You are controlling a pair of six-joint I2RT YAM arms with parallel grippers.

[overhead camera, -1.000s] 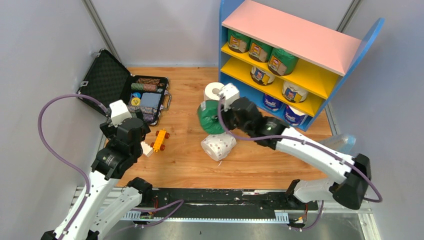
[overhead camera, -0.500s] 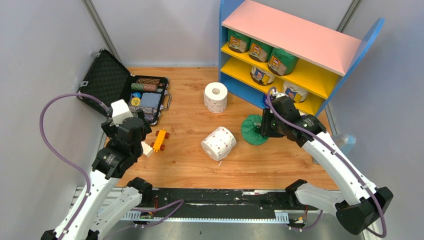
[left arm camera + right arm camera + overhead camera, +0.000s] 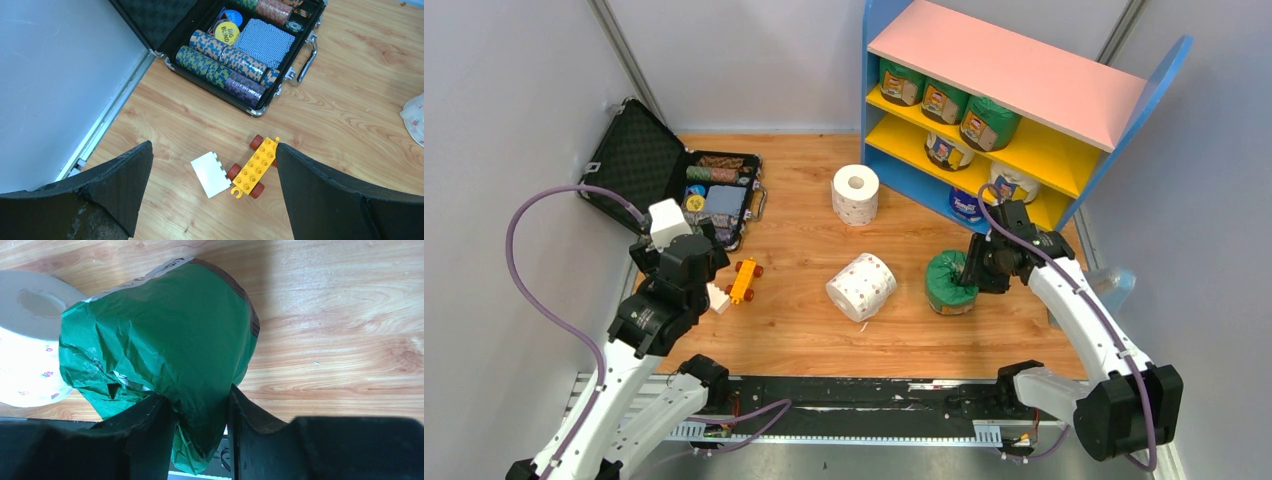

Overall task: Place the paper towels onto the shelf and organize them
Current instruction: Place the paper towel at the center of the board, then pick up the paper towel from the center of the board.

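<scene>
Whereas the right gripper stood by the upright white roll a second ago, it now holds the green roll well clear of that roll, with the shelf close behind the wrist. Transport is judged largely done, placement outstanding. Its jaws are clamped on the crumpled wrapper end. The roll's long axis runs straight out from the jaws, banded end pointing away; contact with the table cannot be told. The left gripper has its jaws wide apart, holding nothing.
</scene>
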